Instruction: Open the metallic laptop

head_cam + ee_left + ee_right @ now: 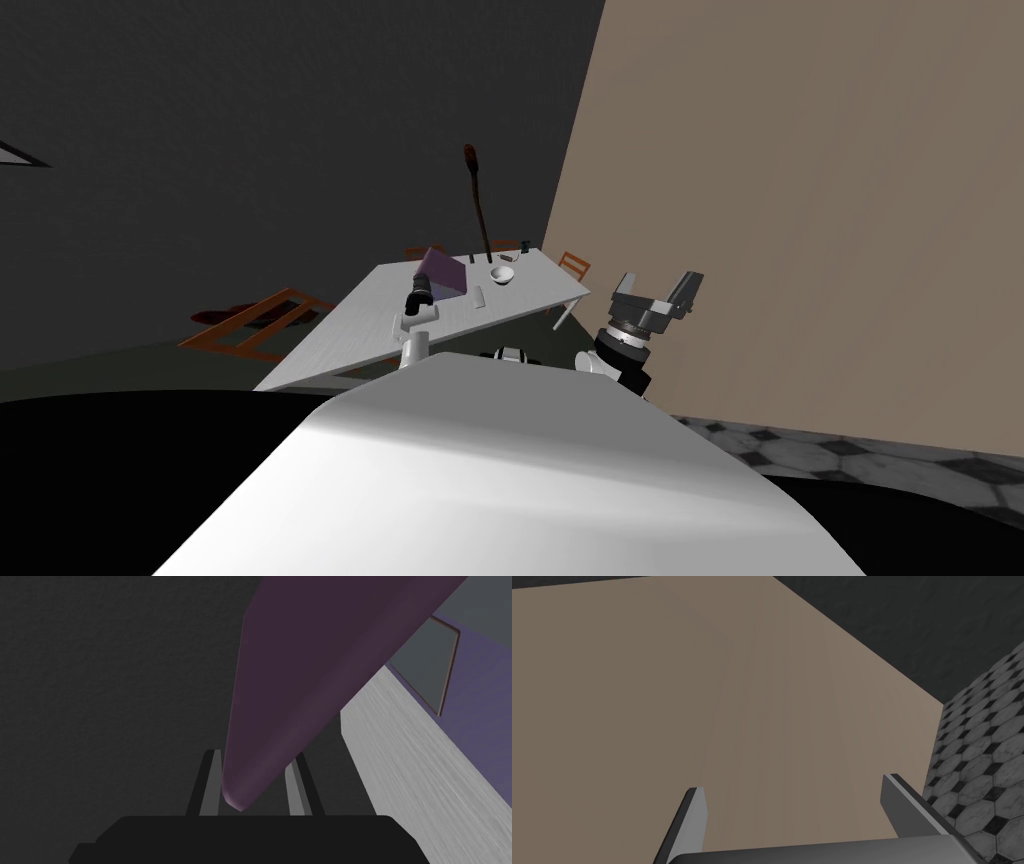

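A purple laptop (443, 272) stands on the white table (350, 335) with its lid raised part way. My left gripper (421, 290) is at the lid's near edge. In the left wrist view the lid's rounded corner (300, 676) sits between the two fingers, which stand apart, so my left gripper (255, 753) is not shut on it. Beyond the lid lie the laptop's purple base (480, 671) and its grey touchpad (425, 671). My right gripper (655, 290) is held up off the table to the right, with its fingers (692, 811) wide apart and nothing between them.
A white bowl (501, 274) and a tall dark pole (478, 200) stand behind the laptop, and a small white object (479, 297) lies beside it. Orange chairs (573, 266) stand at the table's far end. A wooden frame (262, 322) lies on the floor at the left.
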{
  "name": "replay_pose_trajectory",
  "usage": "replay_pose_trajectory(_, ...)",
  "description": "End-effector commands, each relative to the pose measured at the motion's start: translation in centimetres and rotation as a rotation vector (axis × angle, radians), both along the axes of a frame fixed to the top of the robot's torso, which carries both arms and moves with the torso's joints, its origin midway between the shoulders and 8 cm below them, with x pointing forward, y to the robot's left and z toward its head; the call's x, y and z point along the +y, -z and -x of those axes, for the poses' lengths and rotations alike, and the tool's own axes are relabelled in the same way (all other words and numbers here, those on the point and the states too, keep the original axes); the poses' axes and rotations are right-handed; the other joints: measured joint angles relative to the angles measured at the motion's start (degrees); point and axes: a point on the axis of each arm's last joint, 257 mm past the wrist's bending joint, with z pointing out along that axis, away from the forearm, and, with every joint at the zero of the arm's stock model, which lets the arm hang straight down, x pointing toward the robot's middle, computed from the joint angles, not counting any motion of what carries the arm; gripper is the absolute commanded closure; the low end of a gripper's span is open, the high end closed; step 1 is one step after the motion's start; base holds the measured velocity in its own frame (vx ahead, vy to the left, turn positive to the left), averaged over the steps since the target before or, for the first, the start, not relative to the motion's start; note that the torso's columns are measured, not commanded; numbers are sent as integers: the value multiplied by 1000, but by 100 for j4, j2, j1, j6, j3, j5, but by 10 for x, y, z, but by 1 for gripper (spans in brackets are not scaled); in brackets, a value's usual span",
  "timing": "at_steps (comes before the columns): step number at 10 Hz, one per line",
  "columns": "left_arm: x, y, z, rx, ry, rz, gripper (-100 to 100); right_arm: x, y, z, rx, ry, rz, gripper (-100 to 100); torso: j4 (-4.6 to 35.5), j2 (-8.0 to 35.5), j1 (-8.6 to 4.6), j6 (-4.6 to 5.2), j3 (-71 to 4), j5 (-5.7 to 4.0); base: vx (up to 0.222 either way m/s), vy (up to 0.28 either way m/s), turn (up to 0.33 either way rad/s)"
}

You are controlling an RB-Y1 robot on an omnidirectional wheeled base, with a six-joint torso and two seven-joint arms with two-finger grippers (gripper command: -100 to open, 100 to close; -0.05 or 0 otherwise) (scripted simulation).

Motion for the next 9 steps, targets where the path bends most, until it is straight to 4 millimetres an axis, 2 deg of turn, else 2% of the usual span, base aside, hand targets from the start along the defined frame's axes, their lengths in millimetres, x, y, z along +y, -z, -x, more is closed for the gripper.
replay_pose_trajectory(1, -9, 18, -2, -40, 13, 80, 100, 0, 0, 0, 0, 0, 0, 0, -1, -4, -19, 6, -3, -6, -15, 70, 53)
replay_pose_trajectory(2, -9, 18, -2, -40, 13, 80, 100, 0, 0, 0, 0, 0, 0, 0, -7, -5, -6, 6, -2, 4, -20, 71, 11)
replay_pose_trajectory(6, -28, 48, -3, -119, 30, 229, 100, 0, 0, 0, 0, 0, 0, 0, -9, -11, 13, 0, -7, 9, -12, 75, 25)
replay_pose_trajectory(7, -23, 34, -5, -100, 25, 205, -100, 0, 0, 0, 0, 0, 0, 0, -8, -9, 12, -2, -6, 8, -22, 30, -26)
replay_pose_trajectory(9, -20, 23, -7, -101, 21, 204, -100, 0, 0, 0, 0, 0, 0, 0, -13, -14, -12, 4, -8, 4, -21, -10, -30)
